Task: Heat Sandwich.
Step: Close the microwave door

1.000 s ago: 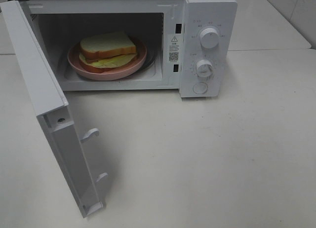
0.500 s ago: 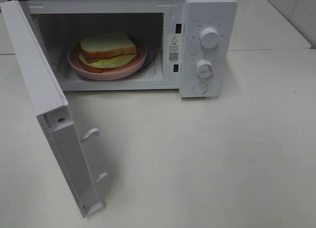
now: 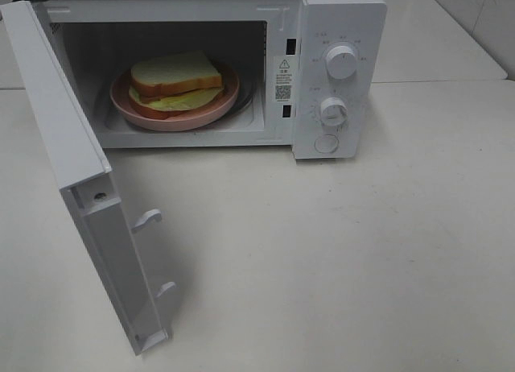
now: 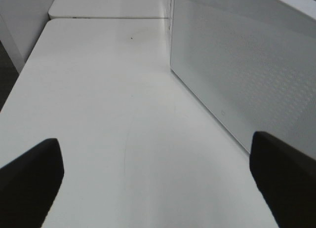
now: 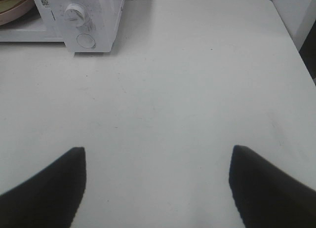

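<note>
The sandwich (image 3: 175, 80) lies on a round pink plate (image 3: 173, 118) inside the open microwave (image 3: 342, 18), towards the left half of the cavity. By its look it is light and soft. The white bread would crush under a firm squeeze, and the green and red layers could slide out if it tips. It is better not to pinch it at all. If it must be moved, the stiff plate rim facing the opening is the safer hold, though that rim may be smooth.

The microwave stands near the table's (image 3: 362, 251) far edge. Its door (image 3: 72, 146) is swung wide towards the near left corner, and two knobs (image 3: 341, 62) (image 3: 332, 110) sit on the right-hand panel. Heating probably calls next for the door to be pushed closed.

The left gripper (image 4: 158, 183) has its fingers spread wide and holds nothing, just beside the door's outer face. The right gripper (image 5: 158, 188) is also spread and empty, over bare table in front of the panel.

Nothing differs from the earlier frames: sandwich, plate and door all lie as they did.
</note>
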